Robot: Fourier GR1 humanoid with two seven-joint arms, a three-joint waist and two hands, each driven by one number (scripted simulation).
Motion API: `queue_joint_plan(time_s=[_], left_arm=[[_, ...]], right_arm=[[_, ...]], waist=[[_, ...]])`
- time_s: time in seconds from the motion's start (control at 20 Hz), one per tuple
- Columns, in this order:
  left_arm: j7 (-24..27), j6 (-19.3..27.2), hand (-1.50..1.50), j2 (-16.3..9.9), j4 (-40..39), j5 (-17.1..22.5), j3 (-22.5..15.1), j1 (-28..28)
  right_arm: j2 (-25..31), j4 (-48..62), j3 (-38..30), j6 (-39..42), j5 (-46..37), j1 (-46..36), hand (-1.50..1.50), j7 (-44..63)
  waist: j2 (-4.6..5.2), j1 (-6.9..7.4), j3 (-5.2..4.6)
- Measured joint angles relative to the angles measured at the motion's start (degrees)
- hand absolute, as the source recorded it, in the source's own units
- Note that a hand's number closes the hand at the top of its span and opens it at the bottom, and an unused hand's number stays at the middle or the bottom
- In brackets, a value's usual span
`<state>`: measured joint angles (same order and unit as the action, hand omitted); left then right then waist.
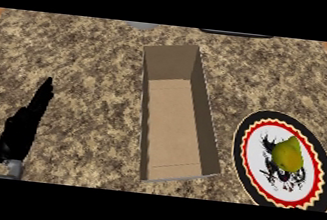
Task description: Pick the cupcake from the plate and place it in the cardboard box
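Lower left, the left hand [22, 125] rests with fingers straight, holding nothing; right hand's out of view. Lower right, a yellow-green pear-looking thing [288, 154], the cupcake, sits on the patterned plate [252, 176]. I'd grab low, then lift over the cardboard box [174, 118] wall, mid-frame.

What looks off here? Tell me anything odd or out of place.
The cupcake on the plate looks like a yellow-green pear. The cardboard box stands open with nothing in it. Only the left hand shows, fingers straight, at the counter's left; the right hand is out of view.
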<state>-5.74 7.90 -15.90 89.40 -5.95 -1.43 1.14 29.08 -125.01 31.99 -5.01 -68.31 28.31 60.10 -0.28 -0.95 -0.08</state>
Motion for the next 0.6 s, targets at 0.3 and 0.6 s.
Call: queue_joint_plan(time_s=[0.3, 0.6], left_arm=[[0.3, -0.1, 0.0, 0.9, -0.1, -0.7, -0.3, 0.5], [0.0, 0.0, 0.0, 1.1, -0.6, -1.4, -0.5, -0.5]], right_arm=[[-1.1, -12.1, 4.2, 1.4, -10.2, 5.3, 1.5, 0.6], [-6.1, -15.2, 8.5, -0.8, -14.0, -2.8, 1.5, -2.4]], waist=[[0.01, 0.09, 0.02], [0.06, 0.7, -0.01]])
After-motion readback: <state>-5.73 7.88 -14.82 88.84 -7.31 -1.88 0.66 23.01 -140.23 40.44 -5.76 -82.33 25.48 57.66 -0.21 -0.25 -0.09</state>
